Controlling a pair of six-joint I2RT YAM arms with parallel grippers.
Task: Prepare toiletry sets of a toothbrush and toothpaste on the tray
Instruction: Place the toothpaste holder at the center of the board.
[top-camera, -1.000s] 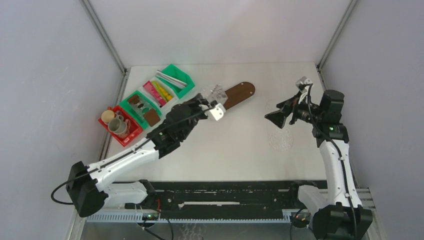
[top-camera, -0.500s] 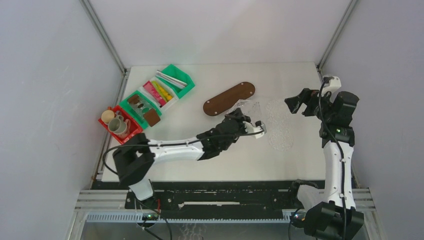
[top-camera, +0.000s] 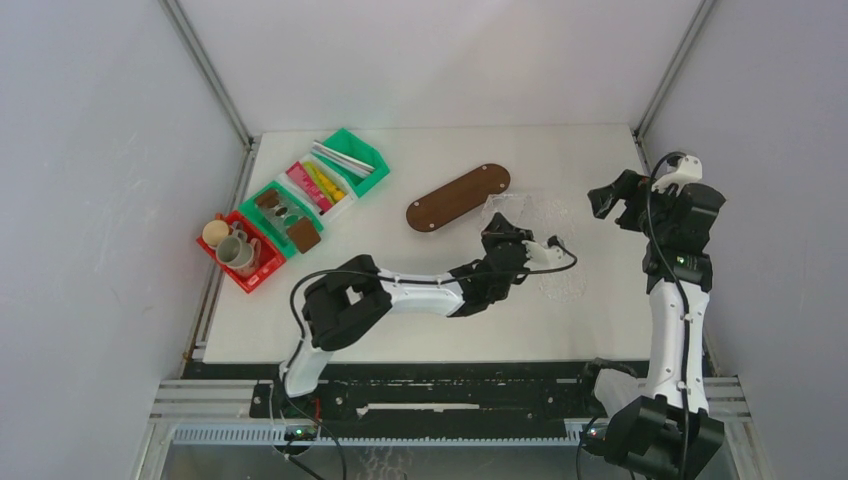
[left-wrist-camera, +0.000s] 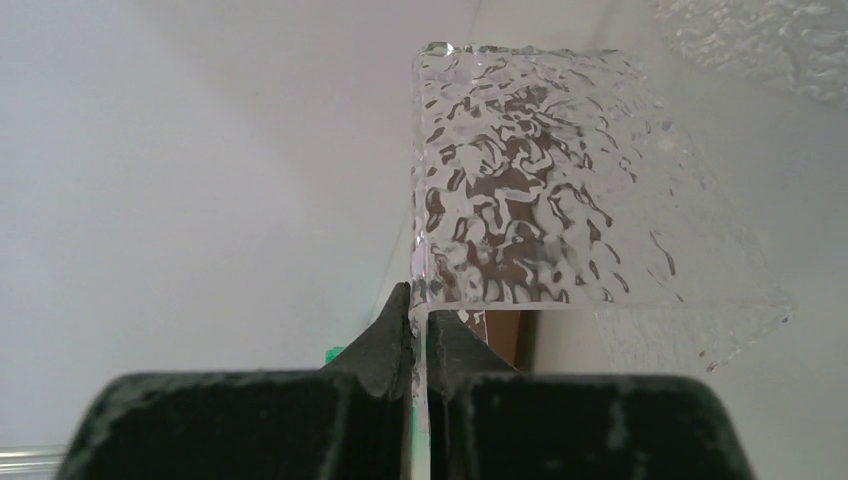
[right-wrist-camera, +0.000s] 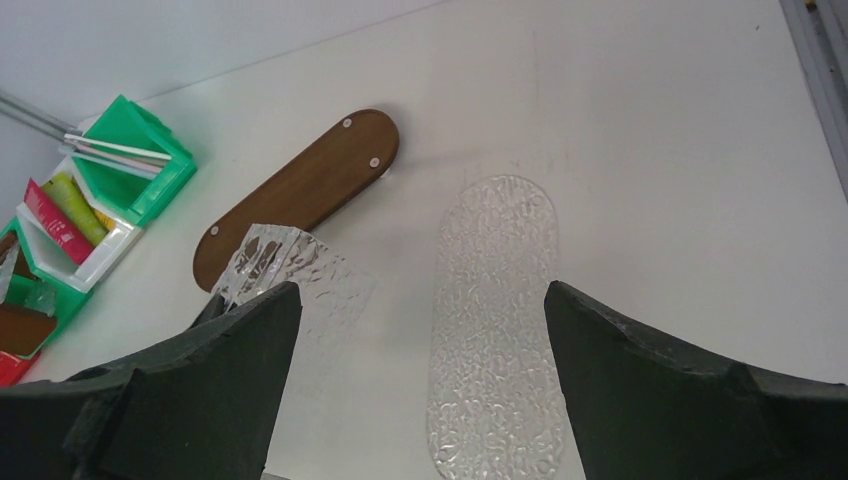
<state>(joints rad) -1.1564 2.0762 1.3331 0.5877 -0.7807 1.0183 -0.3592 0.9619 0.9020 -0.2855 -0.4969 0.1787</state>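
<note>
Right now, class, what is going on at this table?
The left end effector pinches the edge of a clear textured tray, held tilted above the table near the brown wooden tray. A second clear tray lies flat nearby. The right end effector is open and empty. Toothbrushes, tubes and cups sit in the bins.

Rectangular tray (left-wrist-camera: 540, 190) clear with rippled pattern; oval tray (right-wrist-camera: 495, 330) clear, pebbled; oval board (top-camera: 458, 197) dark brown; green bin (right-wrist-camera: 160, 185); red bin (top-camera: 255, 281); table (top-camera: 560, 160) white.
</note>
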